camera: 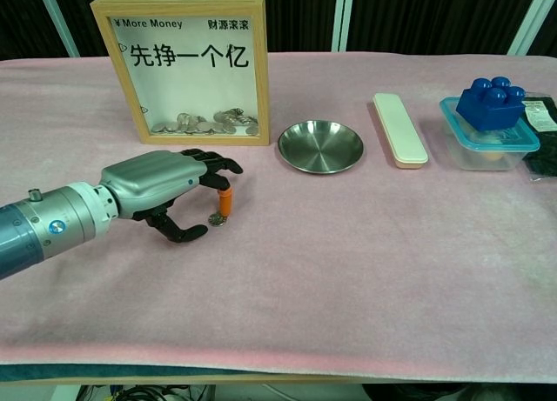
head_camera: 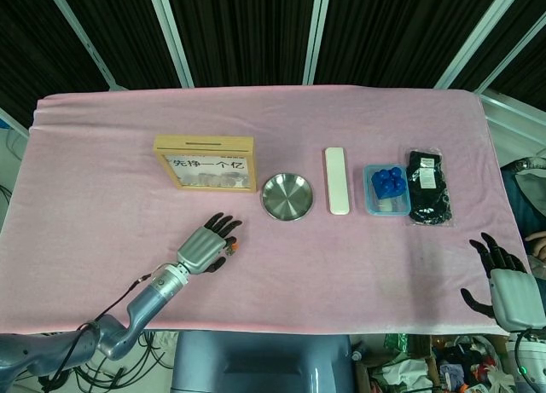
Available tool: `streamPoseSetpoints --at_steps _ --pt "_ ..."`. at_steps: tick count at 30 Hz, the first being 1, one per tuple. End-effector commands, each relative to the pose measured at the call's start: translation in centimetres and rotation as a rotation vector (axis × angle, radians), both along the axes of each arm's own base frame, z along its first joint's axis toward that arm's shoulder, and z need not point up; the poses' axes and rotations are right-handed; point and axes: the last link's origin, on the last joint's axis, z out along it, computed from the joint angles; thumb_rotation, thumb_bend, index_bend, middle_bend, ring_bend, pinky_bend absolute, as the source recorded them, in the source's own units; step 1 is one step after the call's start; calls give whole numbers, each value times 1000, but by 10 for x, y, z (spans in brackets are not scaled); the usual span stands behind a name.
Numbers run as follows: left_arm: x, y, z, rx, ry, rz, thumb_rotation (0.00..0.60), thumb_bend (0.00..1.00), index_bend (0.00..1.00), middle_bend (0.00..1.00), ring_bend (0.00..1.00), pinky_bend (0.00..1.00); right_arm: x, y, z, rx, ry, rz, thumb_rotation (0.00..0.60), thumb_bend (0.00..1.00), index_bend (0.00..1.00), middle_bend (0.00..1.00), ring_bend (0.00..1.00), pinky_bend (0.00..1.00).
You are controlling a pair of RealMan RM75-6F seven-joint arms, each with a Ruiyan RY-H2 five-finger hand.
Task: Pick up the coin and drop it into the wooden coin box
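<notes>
The left hand (camera: pixel 161 185) has a smooth silver-grey shell on its back and black fingers; one fingertip wears an orange cap. Its wrist is a silver cylinder with a small blue round mark, and the forearm behind is blue-grey metal. A thin black cable runs along this arm. The right hand (head_camera: pixel 505 284) has the same grey shell and black fingers.

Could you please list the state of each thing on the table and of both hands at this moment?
coin: flat on the cloth, orange fingertip at it, not lifted.
left hand: low over the coin, holding nothing.
right hand: open, off the table's near right corner.
wooden coin box: upright, coins inside.
metal dish: empty.
plastic container: lidded, blue block on top.
</notes>
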Motion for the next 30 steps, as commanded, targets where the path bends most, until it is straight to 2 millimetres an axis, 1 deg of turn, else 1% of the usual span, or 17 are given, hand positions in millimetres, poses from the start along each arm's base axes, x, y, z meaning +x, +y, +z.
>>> streamPoseSetpoints --at_steps 1,16,24,30 --pt "1 0 0 -3 -7 -1 600 394 420 85 0 49 0 0 0 0 1 1 600 168 141 34 145 187" --pt "-5 1 -5 -12 33 3 600 393 428 93 0 49 0 0 0 -2 0 2 600 169 141 34 145 187" --pt "-10 -3 -4 -19 33 23 600 394 505 126 0 49 0 0 1 -3 -2 1 600 169 141 34 145 187" --pt "-17 -3 -1 -3 58 43 600 394 536 133 0 49 0 0 0 -2 -3 2 600 169 141 34 145 187"
